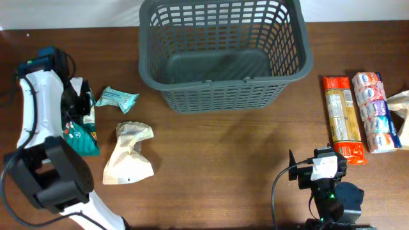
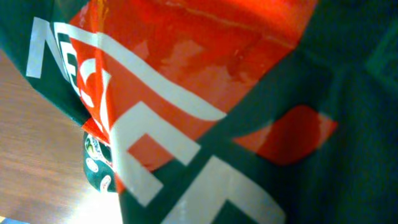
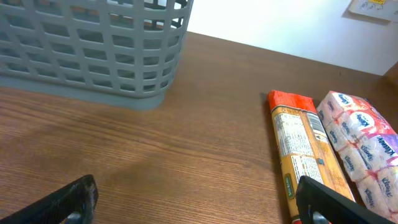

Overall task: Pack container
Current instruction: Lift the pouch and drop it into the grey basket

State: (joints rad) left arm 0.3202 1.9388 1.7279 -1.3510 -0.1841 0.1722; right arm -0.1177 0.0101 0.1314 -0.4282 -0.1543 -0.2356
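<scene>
The dark grey slotted container (image 1: 223, 96) stands at the back middle of the table, and its wall shows in the right wrist view (image 3: 93, 56). My left gripper (image 1: 80, 105) is closed on the top end of a green and orange packet (image 1: 84, 137). That packet (image 2: 205, 112) fills the left wrist view and hides the fingers. My right gripper (image 1: 314, 167) is open and empty low over the table at the front right (image 3: 199, 205). An orange pasta packet (image 1: 343, 118) lies just beyond it (image 3: 301, 149).
A small teal packet (image 1: 117, 98) and a beige paper bag (image 1: 128, 154) lie left of the container. A tissue pack (image 1: 376, 112) lies right of the pasta packet (image 3: 364, 146). A beige bag (image 1: 401, 102) sits at the right edge.
</scene>
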